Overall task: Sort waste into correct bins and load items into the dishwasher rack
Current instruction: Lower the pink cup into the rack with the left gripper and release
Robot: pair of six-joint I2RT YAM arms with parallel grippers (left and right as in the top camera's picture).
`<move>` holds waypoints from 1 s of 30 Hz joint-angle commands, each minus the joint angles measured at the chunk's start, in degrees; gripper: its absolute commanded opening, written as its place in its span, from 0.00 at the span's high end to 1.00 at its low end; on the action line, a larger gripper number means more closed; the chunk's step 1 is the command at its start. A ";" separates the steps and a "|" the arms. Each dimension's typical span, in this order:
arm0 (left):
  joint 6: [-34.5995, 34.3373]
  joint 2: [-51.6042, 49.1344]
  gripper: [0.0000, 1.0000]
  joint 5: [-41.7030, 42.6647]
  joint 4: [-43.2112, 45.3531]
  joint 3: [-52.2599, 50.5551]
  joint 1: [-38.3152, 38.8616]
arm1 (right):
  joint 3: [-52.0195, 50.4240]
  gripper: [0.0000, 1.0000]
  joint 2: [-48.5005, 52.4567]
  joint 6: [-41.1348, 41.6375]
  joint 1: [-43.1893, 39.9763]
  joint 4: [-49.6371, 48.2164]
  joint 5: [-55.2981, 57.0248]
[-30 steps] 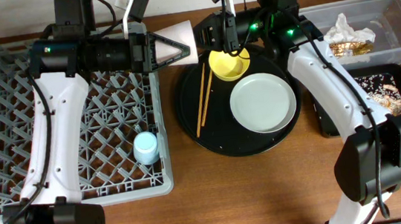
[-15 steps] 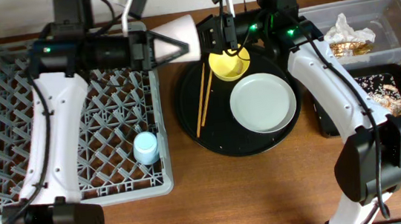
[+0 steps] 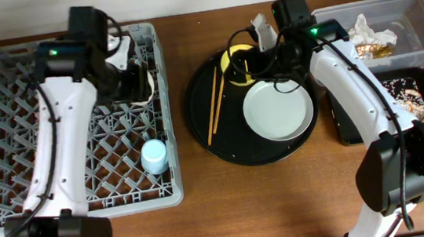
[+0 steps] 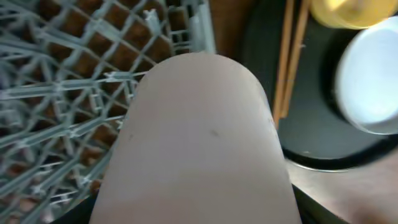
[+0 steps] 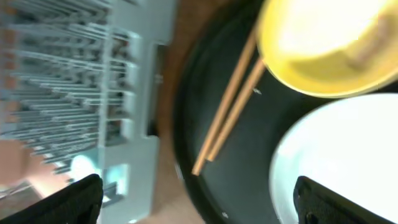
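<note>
One pale pink cup (image 4: 193, 143) hangs in the left hand (image 3: 136, 85) above the rack (image 3: 6, 116).

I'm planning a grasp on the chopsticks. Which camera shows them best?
Overhead. The chopsticks lie whole and sharp, side by side on the round black tray. Left wrist shows only a stretch of them past the pale pink cup; right wrist shows most of their length, blurred, beside the yellow bowl.
</note>
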State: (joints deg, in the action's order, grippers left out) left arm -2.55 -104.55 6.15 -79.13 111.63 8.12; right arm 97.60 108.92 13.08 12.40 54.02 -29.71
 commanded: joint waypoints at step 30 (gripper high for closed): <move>0.83 0.44 0.05 -8.26 16.63 -18.16 1.49 | 0.09 0.01 -0.79 -0.85 -0.07 4.68 9.05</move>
State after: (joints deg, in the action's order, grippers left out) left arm -2.35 -104.57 -2.37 -60.25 87.50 9.63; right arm 97.58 108.90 12.84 12.40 58.59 -21.82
